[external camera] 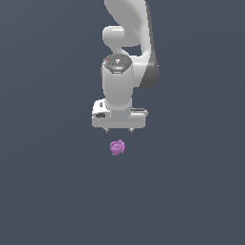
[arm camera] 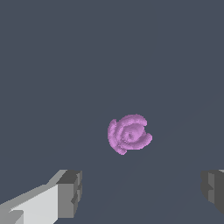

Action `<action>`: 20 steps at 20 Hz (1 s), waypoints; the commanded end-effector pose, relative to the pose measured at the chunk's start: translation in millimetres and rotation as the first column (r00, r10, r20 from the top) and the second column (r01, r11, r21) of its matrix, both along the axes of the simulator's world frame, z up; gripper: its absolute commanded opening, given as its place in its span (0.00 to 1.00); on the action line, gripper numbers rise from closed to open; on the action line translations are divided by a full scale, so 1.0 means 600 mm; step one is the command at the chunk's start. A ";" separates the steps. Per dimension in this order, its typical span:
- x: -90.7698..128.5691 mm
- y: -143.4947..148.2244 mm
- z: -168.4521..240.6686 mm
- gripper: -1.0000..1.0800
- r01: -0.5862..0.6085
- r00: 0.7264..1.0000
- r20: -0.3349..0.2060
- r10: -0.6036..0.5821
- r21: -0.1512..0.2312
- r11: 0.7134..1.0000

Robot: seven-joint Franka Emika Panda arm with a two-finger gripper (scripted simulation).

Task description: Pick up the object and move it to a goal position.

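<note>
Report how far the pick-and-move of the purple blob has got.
Done: the gripper is positioned close to the purple blob, its fingers spread wide in the wrist view. In hand: the approach; the blob lies free, nothing touching it, not yet between the fingers. Left: closing in, grasping, lifting and carrying it to the goal, which no picture shows.
</note>
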State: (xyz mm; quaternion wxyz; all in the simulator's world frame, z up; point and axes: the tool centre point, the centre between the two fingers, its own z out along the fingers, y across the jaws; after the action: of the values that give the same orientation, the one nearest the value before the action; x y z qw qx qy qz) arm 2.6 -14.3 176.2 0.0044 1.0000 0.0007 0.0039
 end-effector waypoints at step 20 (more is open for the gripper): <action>-0.002 -0.016 0.007 0.96 0.090 0.996 -0.008 -0.090 0.001 0.996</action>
State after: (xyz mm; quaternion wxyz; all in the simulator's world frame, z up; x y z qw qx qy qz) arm 1.2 -23.7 181.5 0.0041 0.9993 -0.0379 -0.0004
